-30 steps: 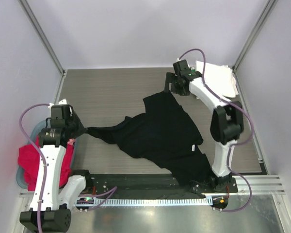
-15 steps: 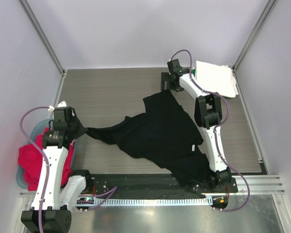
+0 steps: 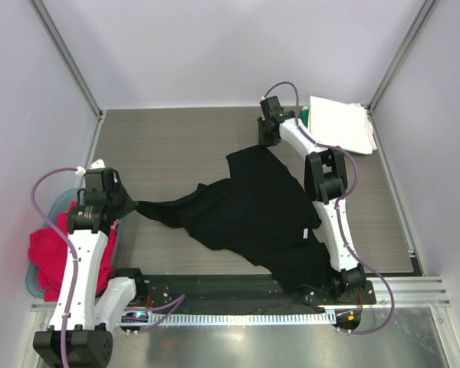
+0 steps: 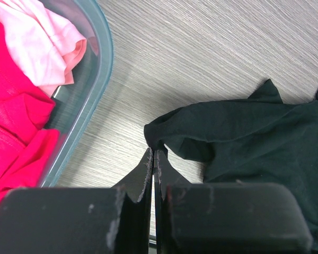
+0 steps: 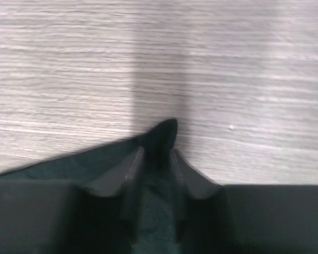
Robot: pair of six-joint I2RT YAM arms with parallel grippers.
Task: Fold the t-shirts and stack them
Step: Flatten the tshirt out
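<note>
Two ends of the black t-shirt point(image 3: 253, 211) at mid-frame are clamped in the left gripper point(image 4: 153, 154) and right gripper point(image 5: 158, 151). At lower left, a tub point(image 3: 31, 285) of red and pink shirts point(image 3: 42, 253) is half hidden by the left arm point(image 3: 80, 257); white shirts point(image 3: 339, 124) are stacked upper right.

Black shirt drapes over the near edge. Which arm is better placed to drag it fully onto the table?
Right, probably: the right claw pinches the black shirt's far corner, bare table beyond; the left claw holds a side end.
</note>
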